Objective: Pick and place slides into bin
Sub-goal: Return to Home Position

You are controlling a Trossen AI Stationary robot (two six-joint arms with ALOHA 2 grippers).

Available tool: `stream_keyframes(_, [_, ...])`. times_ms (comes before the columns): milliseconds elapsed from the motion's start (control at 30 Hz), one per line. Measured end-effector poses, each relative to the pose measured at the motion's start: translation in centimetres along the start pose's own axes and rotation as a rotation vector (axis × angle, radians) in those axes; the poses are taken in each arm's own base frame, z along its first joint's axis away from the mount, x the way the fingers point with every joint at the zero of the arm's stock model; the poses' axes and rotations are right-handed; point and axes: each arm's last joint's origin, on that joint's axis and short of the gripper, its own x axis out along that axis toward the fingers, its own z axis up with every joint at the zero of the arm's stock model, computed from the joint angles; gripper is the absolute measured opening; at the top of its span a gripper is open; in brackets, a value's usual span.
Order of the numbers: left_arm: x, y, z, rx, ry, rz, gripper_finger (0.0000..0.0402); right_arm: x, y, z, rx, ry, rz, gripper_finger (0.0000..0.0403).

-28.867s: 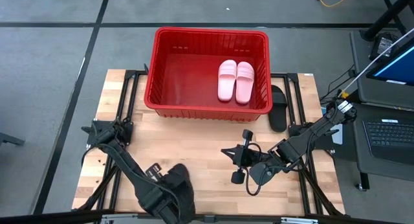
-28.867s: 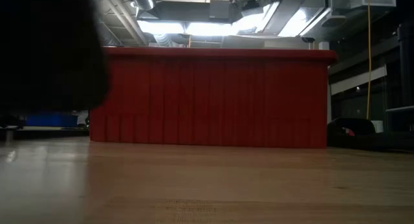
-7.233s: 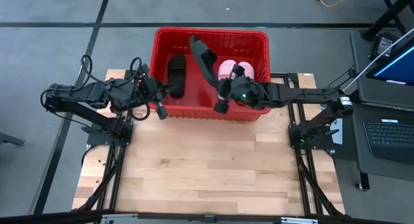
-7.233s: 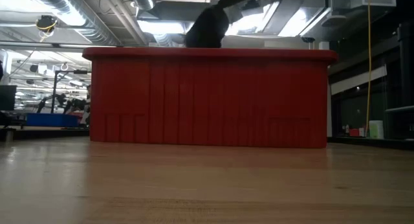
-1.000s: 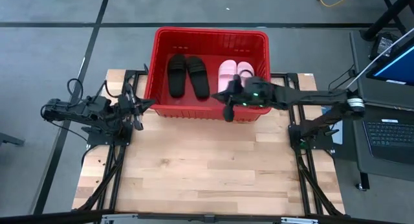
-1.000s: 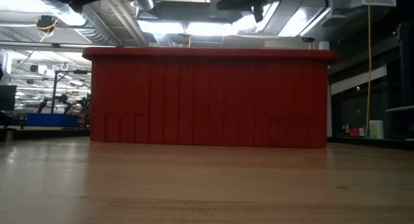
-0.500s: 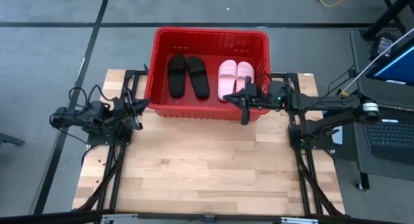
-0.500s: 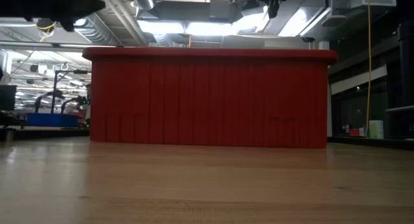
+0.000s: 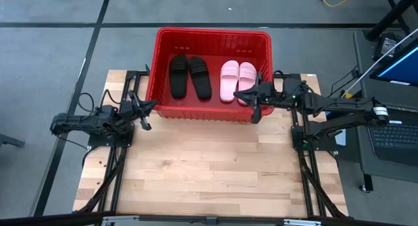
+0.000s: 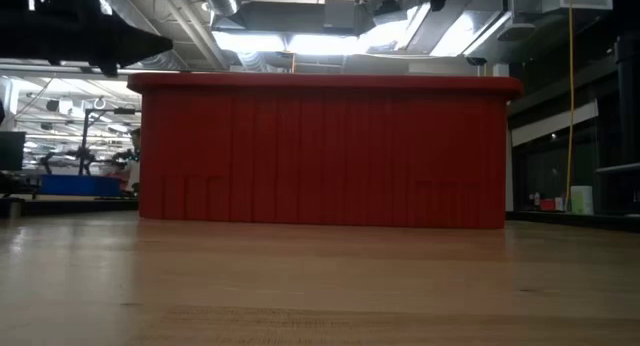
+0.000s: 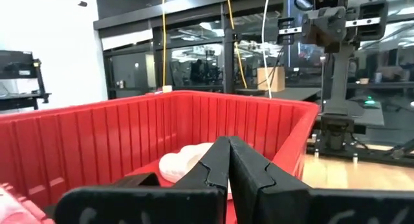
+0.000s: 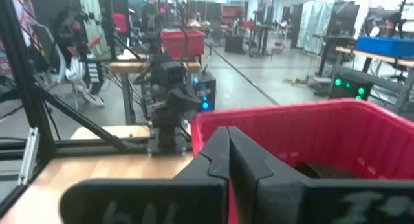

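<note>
Right gripper (image 9: 252, 103), shut and empty, hangs at the front rim of the red bin (image 9: 212, 32); left gripper (image 9: 142, 111), likewise shut and empty, sits beside its left corner; black slides (image 9: 189, 76) and pink slides (image 9: 237, 80) lie inside; a low retreat could snag the rim.

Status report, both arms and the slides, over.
Left gripper shut, empty, outside bin at left front corner. Right gripper shut, empty, at right front corner. Black slides, pink slides all in bin.

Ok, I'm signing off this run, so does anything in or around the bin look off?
Nothing stands out. The black slides and pink slides lie flat in pairs inside the red bin; the left gripper and right gripper are empty, fingers shut.
</note>
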Motion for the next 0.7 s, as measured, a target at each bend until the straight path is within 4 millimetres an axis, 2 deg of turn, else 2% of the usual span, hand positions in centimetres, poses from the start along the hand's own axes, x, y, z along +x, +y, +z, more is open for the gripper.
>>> stream_keyframes(300, [0.0,-0.2,-0.7,0.049,0.052,-0.092,0.0001,-0.2,-0.1,-0.1,-0.003,0.013,-0.004,0.0005])
stream_keyframes(500, [0.0,-0.2,-0.8,0.062,0.058,-0.085,0.0003,-1.3,-0.3,-0.1,0.036,0.069,-0.011,0.0005])
stream_keyframes(700, [0.0,0.0,-0.8,0.046,0.067,-0.008,0.0001,-2.7,-0.3,0.2,0.059,0.096,-0.011,0.0005])
